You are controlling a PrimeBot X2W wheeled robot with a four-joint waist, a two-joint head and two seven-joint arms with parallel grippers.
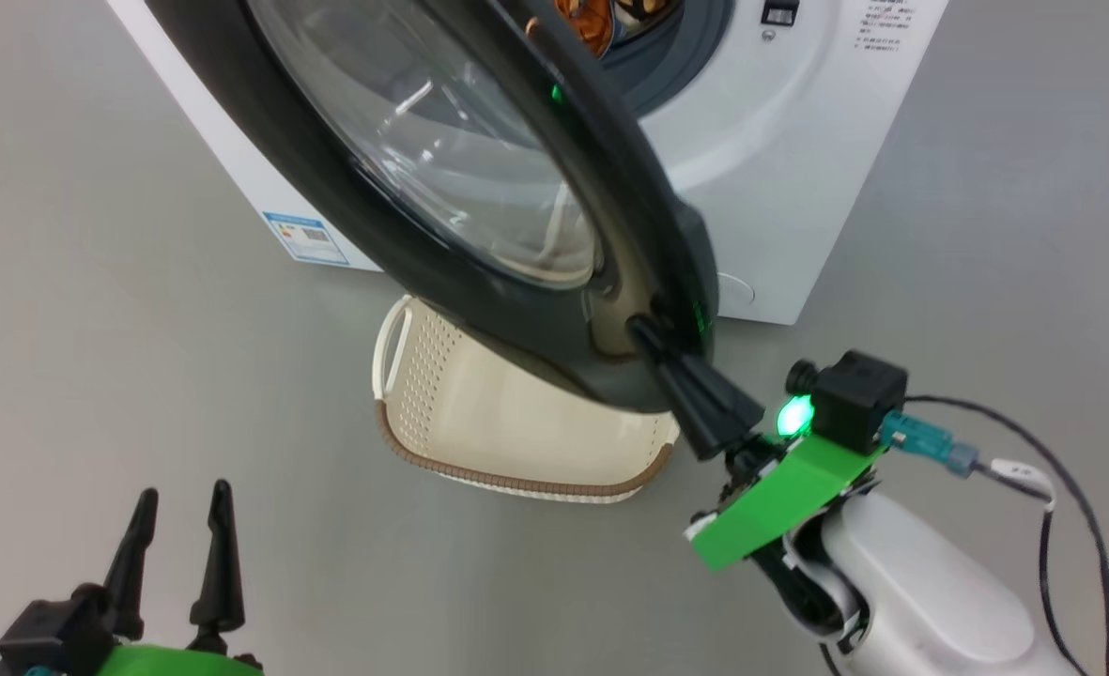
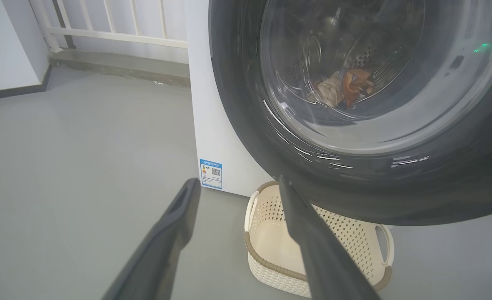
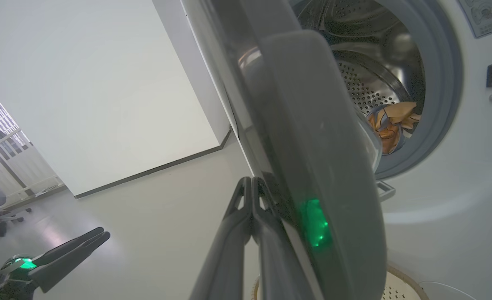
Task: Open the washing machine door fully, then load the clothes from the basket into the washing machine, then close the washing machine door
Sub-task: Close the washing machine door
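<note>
Above grey floor (image 1: 94, 329), the washing machine door (image 1: 441, 178) gleams black-rimmed, ajar.

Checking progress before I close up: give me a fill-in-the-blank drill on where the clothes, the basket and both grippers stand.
The clothes lie in the ____ of the washing machine.
The basket, below the washing machine door, looks ____ where its inside shows.
The right gripper meets the door's edge with jaws ____.
The left gripper hangs apart from the door with jaws ____.
Missing words: drum; empty; shut; open.
</note>
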